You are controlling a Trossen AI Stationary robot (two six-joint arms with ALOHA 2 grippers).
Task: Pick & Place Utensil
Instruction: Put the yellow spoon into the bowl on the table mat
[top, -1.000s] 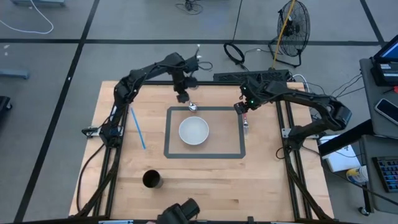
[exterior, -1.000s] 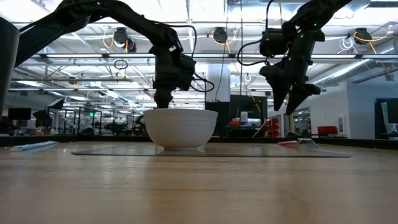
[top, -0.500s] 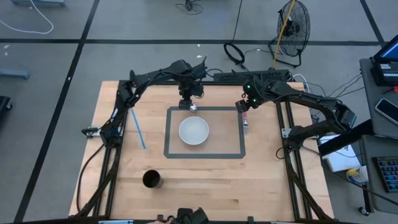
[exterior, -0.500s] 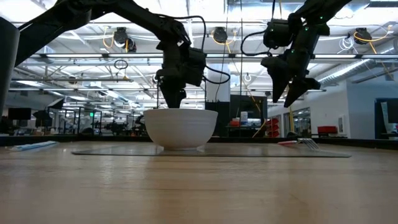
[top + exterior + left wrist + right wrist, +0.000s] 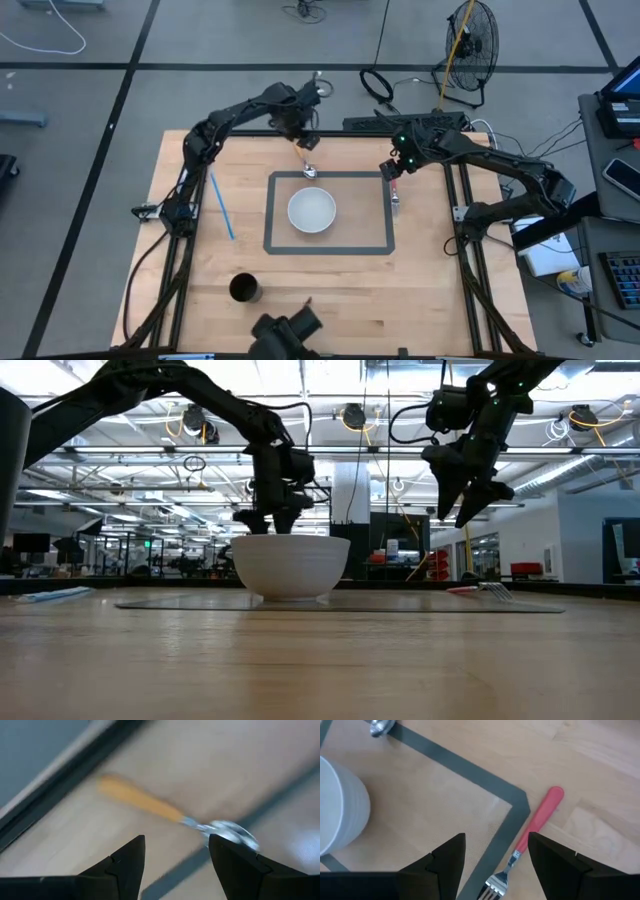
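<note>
Two utensils lie on my table, and neither is in my grasp. My left gripper (image 5: 300,133) hangs above the far edge of the table, its fingers (image 5: 125,865) spread wide with nothing between them; just past it lies the spoon (image 5: 175,815), orange handle on bare wood and metal bowl resting on the grey tape border (image 5: 330,248). From above, that spoon (image 5: 309,167) sits at the far side of the taped rectangle, near the white bowl (image 5: 312,210) that stands inside it.

My right gripper (image 5: 393,168) hovers over the rectangle's far right corner, fingers (image 5: 447,865) also parted and empty. Below it lies the fork (image 5: 525,840), red handle on the wood outside the tape, tines pointing toward me. The high view shows the fork (image 5: 396,199) just outside the tape's right side.

Well apart on the left lies a blue straw (image 5: 221,205), and a dark cup (image 5: 245,288) stands near the front edge.
</note>
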